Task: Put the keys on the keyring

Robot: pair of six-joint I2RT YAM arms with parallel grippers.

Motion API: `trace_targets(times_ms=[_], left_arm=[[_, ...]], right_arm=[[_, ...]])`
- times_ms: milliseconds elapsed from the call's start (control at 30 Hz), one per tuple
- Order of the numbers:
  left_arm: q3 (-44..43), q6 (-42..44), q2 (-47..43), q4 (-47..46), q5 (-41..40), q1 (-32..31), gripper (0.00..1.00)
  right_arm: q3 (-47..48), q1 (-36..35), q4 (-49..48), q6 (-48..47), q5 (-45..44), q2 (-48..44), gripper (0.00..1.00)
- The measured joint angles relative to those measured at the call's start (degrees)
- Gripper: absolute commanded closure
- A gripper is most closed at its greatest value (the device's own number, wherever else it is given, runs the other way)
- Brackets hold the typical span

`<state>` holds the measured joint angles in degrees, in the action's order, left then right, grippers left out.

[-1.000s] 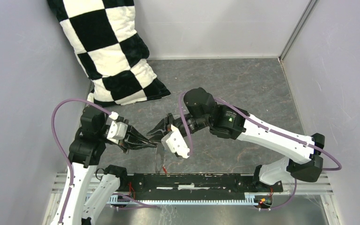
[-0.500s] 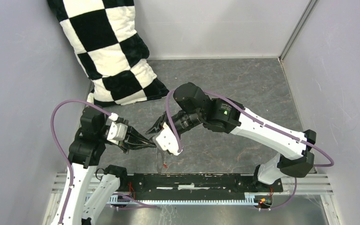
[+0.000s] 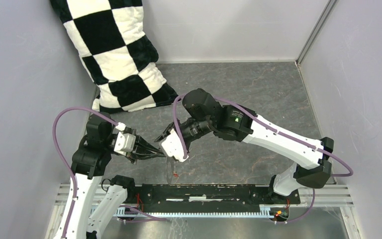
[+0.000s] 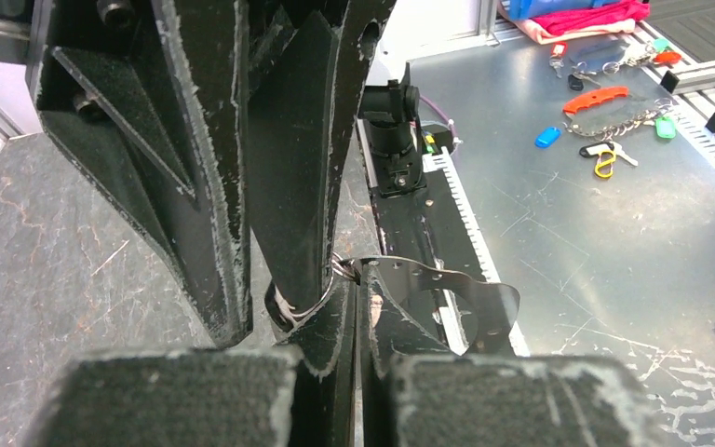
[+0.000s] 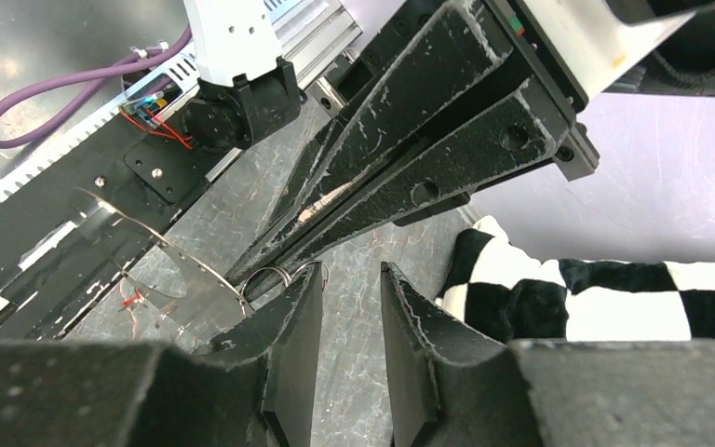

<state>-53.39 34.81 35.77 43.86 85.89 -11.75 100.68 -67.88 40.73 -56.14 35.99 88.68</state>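
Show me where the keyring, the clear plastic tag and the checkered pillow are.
keyring [image 5: 263, 271], right wrist view, top arc of the wire loop
clear plastic tag [image 5: 177, 265], right wrist view, its flat middle
checkered pillow [image 3: 114, 57], top external view, middle of its patterned face

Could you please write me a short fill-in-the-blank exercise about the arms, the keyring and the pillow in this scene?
The left fingers are ___ on the keyring.
The right fingers stand ___, with nothing between them.
The pillow at the far left is checkered black and ___.
Missing words: shut, open, white.
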Motion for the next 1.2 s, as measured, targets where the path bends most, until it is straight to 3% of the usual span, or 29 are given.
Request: trace_targets(times_ms=[200,433,967,1200], left_arm=[[-0.83,2.21,0.0,1.14,-0.26,-0.02,0.98],[-2.67,3.8,-0.07,1.49,-0.33,-0.02,0.98],[-4.44,5.07,-0.22,2.16,-1.16,-0.02,0.98],[-4.76,5.92,-0.04,3.02,0.24,-0.02,0.98]], right_arm=[[-5.62,0.85,-7.69,6.34,0.81,-2.78,0.56],[-9.01,2.51,-13.55,11.8,4.42,-4.96,0.54],[-5.05,5.42,-7.89,13.33,7.76,-4.09,0.48],[-4.46,5.68,-7.26,15.06,7.76,-1.6,0.57]])
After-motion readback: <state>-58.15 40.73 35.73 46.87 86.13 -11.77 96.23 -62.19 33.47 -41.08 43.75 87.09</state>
